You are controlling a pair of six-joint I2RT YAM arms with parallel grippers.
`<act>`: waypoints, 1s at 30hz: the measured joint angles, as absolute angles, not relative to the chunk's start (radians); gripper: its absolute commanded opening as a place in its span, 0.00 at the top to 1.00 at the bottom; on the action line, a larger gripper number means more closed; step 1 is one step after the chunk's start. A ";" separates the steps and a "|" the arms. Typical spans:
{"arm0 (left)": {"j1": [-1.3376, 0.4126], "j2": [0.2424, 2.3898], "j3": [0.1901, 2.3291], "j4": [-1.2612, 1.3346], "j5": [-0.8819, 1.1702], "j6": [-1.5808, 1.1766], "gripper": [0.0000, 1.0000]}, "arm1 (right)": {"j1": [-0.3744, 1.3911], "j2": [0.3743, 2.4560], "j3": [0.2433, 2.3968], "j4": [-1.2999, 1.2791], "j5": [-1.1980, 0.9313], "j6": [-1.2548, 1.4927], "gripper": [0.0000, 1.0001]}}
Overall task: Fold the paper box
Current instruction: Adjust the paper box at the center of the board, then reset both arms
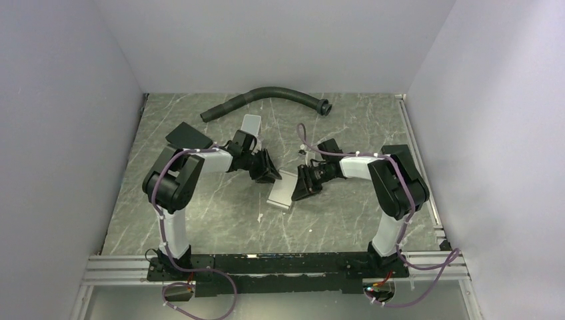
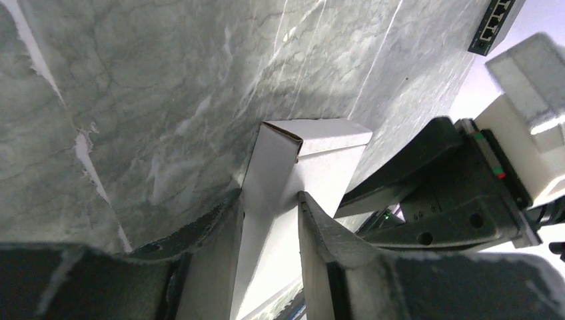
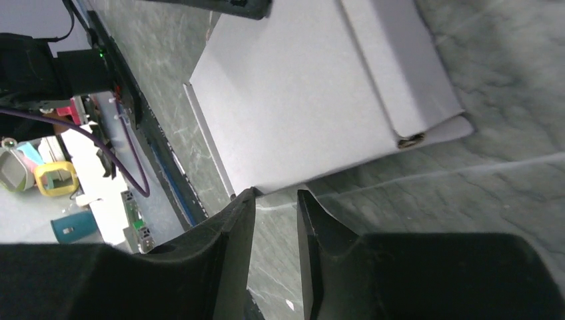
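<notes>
While you look down from above, the paper box (image 1: 281, 195) sits as a slim white carton near the middle of the table (image 1: 200, 220). The left gripper (image 1: 270, 172) is at its far-left end and the right gripper (image 1: 305, 185) is close against its right side. A black hose (image 1: 266, 93) runs along the far edge, and a small grey tile (image 1: 252, 124) lies beyond the left wrist. Both are well apart from the work.

From the left wrist, your two fingers (image 2: 320, 233) flank the carton and its white panel fills the gap between them, so I read this pincer as clenched on the box. The end away from the camera gapes at one corner, showing a sliver of brown inside. Nothing can be seen in it.

From the right wrist, the jaws stand narrowly apart with bare marble between them, grasping nothing. The box's near corner lies just past the fingertips (image 3: 243, 200). A small gap shows at another corner of the box where a flap is not tucked. Whatever is inside, if anything, is hidden.

The step looks like squaring the carton and closing an end. Use the left grip as your anchor. Bring the right fingers onto the loose flap edge rather than the flat panel, and press along the crease. Do not squeeze so hard that the thin cardboard buckles.
</notes>
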State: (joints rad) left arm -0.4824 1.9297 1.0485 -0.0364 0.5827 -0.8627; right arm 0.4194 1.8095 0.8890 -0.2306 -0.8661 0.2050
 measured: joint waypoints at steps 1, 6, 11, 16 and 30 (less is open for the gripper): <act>-0.481 1.931 1.051 -0.038 0.586 -0.856 0.58 | 0.412 1.810 0.887 -0.227 -0.868 0.211 0.64; -0.470 1.926 1.051 -0.053 0.586 -0.831 0.51 | 0.360 1.801 0.885 -0.223 -0.873 0.217 0.60; -0.439 1.869 1.046 -0.118 0.528 -0.783 0.48 | 0.316 1.777 0.885 -0.228 -0.873 0.207 0.60; -0.407 1.724 1.007 -0.192 0.436 -0.714 0.43 | 0.291 1.700 0.887 -0.307 -0.811 0.100 0.50; -0.348 0.825 0.792 -0.249 0.197 -0.562 0.01 | 0.130 1.092 0.906 -0.379 -0.559 -0.240 0.01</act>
